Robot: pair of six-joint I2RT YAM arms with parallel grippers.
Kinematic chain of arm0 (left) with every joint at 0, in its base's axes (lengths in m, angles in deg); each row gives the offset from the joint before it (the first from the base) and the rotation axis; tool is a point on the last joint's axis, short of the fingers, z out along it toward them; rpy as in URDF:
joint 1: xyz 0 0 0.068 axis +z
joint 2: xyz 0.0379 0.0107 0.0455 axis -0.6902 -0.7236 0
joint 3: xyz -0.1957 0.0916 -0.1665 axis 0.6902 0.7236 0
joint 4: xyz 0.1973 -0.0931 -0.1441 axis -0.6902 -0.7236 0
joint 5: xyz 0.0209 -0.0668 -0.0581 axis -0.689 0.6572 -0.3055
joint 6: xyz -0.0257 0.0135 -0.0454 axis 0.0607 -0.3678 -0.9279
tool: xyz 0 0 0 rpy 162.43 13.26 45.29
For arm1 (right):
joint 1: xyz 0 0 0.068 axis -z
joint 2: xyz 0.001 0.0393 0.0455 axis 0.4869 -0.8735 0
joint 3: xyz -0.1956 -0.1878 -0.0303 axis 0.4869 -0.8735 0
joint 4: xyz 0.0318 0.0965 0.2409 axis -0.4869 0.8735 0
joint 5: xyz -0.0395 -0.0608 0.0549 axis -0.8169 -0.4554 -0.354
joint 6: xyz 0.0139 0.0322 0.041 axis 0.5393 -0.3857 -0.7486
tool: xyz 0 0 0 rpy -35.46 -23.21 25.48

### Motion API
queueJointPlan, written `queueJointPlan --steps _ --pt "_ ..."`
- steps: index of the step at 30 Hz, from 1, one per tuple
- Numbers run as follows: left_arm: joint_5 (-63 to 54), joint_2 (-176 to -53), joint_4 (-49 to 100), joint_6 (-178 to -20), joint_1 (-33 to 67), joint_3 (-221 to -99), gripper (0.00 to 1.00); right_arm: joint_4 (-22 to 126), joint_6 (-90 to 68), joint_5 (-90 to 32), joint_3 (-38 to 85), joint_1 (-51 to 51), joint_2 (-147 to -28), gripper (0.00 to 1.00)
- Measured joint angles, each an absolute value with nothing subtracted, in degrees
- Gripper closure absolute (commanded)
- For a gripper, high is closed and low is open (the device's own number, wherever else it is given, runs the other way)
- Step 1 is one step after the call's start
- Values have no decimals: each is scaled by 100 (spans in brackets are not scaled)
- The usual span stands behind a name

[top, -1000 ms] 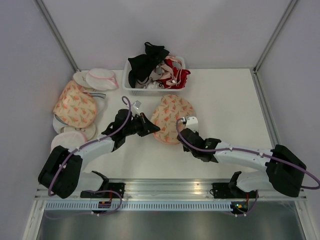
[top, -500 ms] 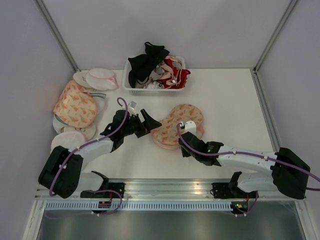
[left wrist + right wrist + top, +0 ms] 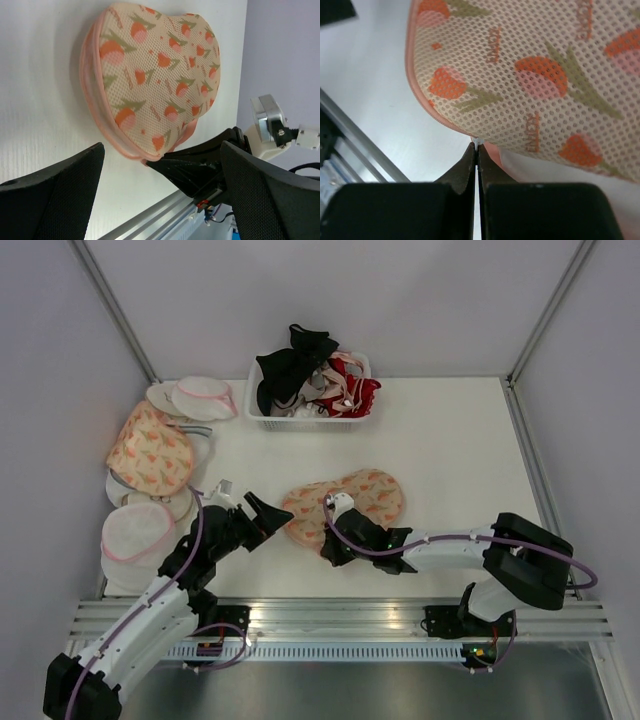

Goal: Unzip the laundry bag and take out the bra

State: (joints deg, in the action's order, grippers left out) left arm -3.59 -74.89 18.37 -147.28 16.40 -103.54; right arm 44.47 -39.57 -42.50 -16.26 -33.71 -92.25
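Observation:
The laundry bag (image 3: pixel 348 500), peach mesh with an orange-red leaf print and a pink zipper rim, lies crosswise mid-table. My right gripper (image 3: pixel 330 543) sits at its near left edge, shut on the small white zipper pull (image 3: pixel 478 144) under the pink rim (image 3: pixel 445 120). My left gripper (image 3: pixel 262 514) hovers just left of the bag, open and holding nothing. In the left wrist view the bag (image 3: pixel 150 85) lies ahead of the wide-apart fingers (image 3: pixel 60 190), with the right gripper's black tip (image 3: pixel 195 170) at the bag's edge. The bra is hidden.
A white basket (image 3: pixel 262 421) with black and red bras stands at the back. A second leaf-print bag (image 3: pixel 150 448) and white mesh pouches (image 3: pixel 205 397) (image 3: pixel 135 532) lie along the left wall. The aluminium rail (image 3: pixel 340 616) runs along the near edge.
My left gripper has opened, let go of the bag and drawn back to the near left. My right gripper has pulled the bag's edge nearer and leftward, turning the bag crosswise.

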Motion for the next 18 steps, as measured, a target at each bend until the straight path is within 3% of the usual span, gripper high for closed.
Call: queueJointPlan --steps 4,14,16,17,18 --pt "-189 -7006 1538 -15019 1627 -10013 0 3652 -4047 -3916 -1546 -3371 -9507 99" --pt "43 -7111 1828 -15566 1618 -9565 1 2854 -4014 -3155 -829 -3422 -10156 100" --pt "-16 -7258 2093 -15651 1616 -9491 10 2867 -3960 -3123 -822 -3487 -10159 100" --pt "-56 -7363 2231 -15688 1614 -9469 30 2878 -3933 -3112 -822 -3518 -10159 99" --pt "-86 -7485 2390 -15751 1616 -9458 43 2909 -3898 -3105 -820 -3551 -10159 100"
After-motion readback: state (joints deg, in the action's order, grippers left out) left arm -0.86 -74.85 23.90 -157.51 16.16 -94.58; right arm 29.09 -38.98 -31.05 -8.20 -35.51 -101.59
